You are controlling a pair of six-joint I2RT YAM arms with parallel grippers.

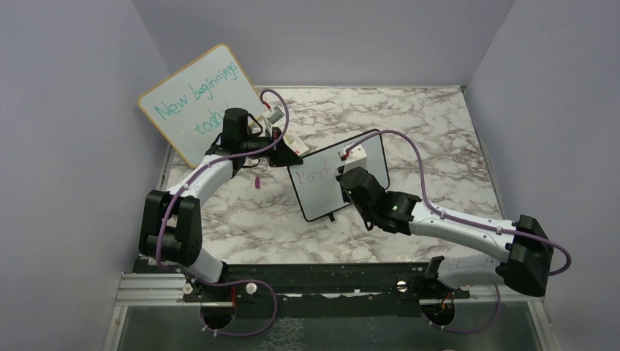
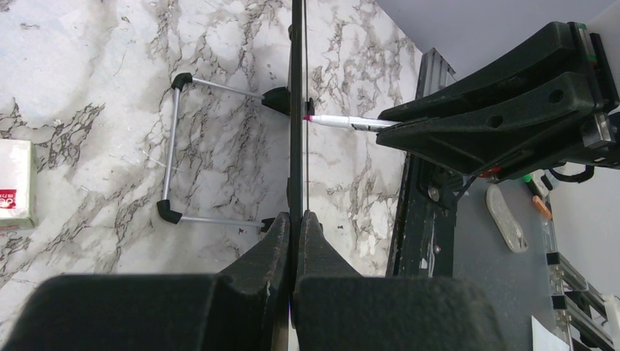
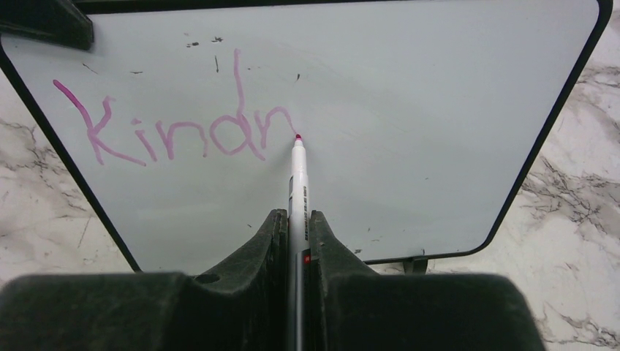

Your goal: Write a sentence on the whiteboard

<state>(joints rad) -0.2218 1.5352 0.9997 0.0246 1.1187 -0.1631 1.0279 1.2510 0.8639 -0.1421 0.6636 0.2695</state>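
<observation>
**Top view.** Near the middle of the marble table (image 1: 439, 131): the whiteboard (image 1: 369, 157), propped on its feet, upper corner turned toward 1 o'clock. At its 10 o'clock corner: the left gripper (image 1: 285, 156), pinched tight on the frame edge. Over the board's face, reaching in from 4 o'clock: the right gripper (image 1: 342, 177), clamped snugly on a marker (image 3: 298, 179).

**Left wrist view.** Whiteboard seen edge-on as a thin dark line from 12 to 6 o'clock. Both fingers (image 2: 274, 245) pressed against it from either side at 6 o'clock, with no gap between pad and frame. At 9 o'clock of that edge: the wire stand (image 2: 172, 161), resting on the marble. From 3 o'clock: the marker tip, touching the writing side.

**Right wrist view.** Marker upright between jaws closed on its barrel, pink tip against the white surface. Written in pink: the sentence (image 3: 175, 135), reading "Kindn", running from 9 o'clock to the tip and ending there. Above the letters, a few small dark specks.

**Surroundings.** At 10 o'clock of the table, leaning at the wall: a larger wood-framed board (image 1: 194, 102) with teal "New beginnings today". Just beside the left gripper: a small white box (image 1: 292, 142).
</observation>
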